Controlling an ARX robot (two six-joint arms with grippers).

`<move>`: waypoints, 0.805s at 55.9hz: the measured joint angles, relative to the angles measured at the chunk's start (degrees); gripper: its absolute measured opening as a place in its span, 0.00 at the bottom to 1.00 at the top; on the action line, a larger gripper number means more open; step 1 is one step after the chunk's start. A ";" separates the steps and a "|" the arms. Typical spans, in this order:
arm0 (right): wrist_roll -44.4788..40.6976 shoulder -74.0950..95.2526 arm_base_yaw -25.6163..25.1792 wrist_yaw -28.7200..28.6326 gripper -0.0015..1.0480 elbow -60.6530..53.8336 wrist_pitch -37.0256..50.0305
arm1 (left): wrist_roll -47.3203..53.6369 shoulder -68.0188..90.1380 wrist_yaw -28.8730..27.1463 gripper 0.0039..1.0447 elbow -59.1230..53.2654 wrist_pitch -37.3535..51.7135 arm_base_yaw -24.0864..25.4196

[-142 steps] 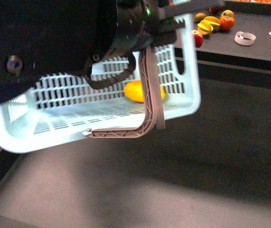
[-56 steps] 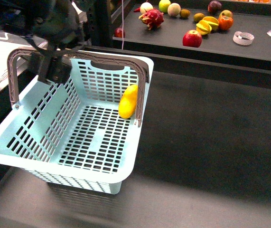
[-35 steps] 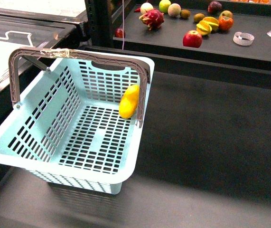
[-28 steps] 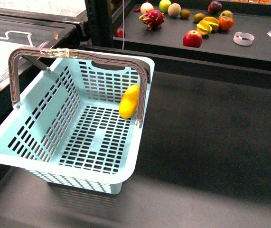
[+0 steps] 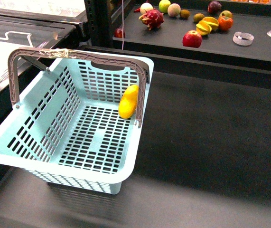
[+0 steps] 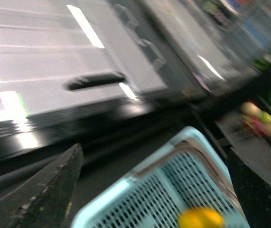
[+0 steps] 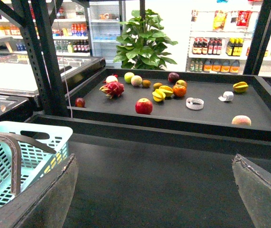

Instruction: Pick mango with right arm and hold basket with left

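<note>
The turquoise basket point(image 5: 45, 142) stands on the dark floor at the left of the front view, one grey-brown handle up, taped. The mango point(image 5: 128, 101) leans inside against the basket's right wall. Neither arm shows in the front view. In the blurred left wrist view, my left gripper point(image 6: 156, 190) is open above the basket point(image 6: 144, 194), with the mango point(image 6: 200, 219) below its fingers point(image 6: 45, 194). My right gripper point(image 7: 156, 190) is open and empty over the dark floor, with the basket point(image 7: 12, 156) off to its side.
A dark shelf point(image 5: 249, 50) at the back holds a red apple point(image 5: 192, 38), star fruit point(image 5: 209, 23), dragon fruit point(image 5: 152, 18), other fruit and tape rolls point(image 5: 245, 38). A white counter point(image 5: 2, 52) lies left of the basket. A black post point(image 7: 45, 57) stands near the shelf.
The left arm held the basket lifted and tilted, then set it upright on the floor and withdrew out of the front view. In the last half second nothing moves there.
</note>
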 joint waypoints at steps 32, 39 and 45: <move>0.00 0.00 0.00 0.00 0.92 0.00 -0.02 | 29.16 -24.61 16.94 0.02 -13.60 -1.68 1.60; 0.00 0.00 0.00 0.00 0.92 0.00 -0.02 | 29.33 -30.56 16.92 0.02 -13.62 -6.80 1.60; 0.00 0.00 0.00 0.00 0.92 0.00 -0.02 | 29.38 -35.60 16.92 0.02 -13.64 -11.41 1.62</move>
